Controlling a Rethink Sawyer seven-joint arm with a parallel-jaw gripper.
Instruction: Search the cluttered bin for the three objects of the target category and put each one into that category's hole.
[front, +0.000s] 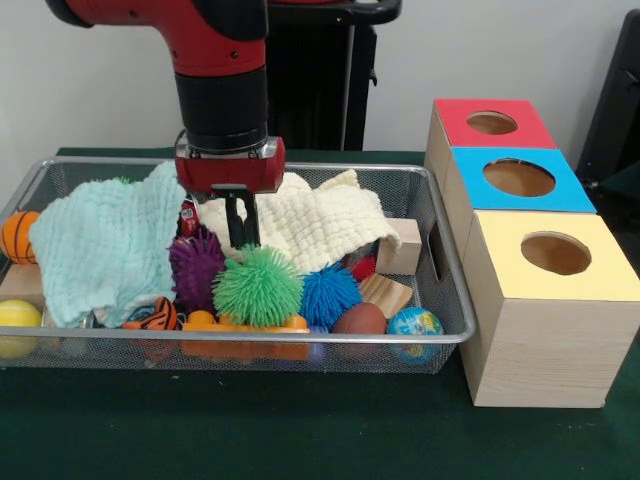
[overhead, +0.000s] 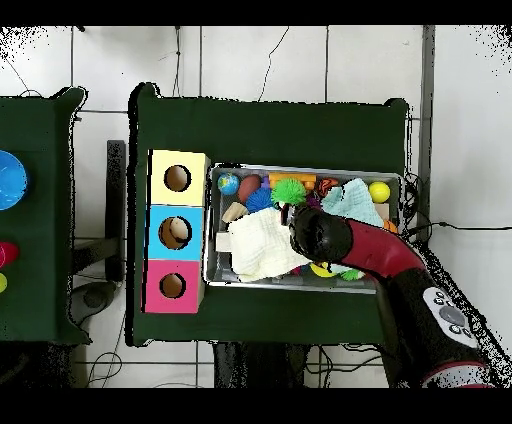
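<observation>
The wire mesh bin (front: 300, 340) lies on the green table, full of toys; it also shows in the overhead view (overhead: 300, 169). The hole (front: 518, 177) is in the blue-topped box, the middle one of three, also seen from overhead (overhead: 174, 232). My gripper (front: 243, 243) hangs straight down in the bin, shut and empty, its tips just above a green spiky ball (front: 257, 285). A purple spiky ball (front: 196, 268) sits to its left and a blue spiky ball (front: 329, 293) to its right. From overhead the arm (overhead: 340, 240) hides the gripper.
A mint cloth (front: 110, 240) and a cream cloth (front: 300, 225) cover the bin's back. An orange ball (front: 18, 235), yellow ball (front: 18, 315), globe ball (front: 414, 322), brown ball (front: 359, 319) and wooden blocks (front: 405, 245) lie around. Red-topped (front: 492, 122) and yellow-topped (front: 555, 253) boxes flank the blue one.
</observation>
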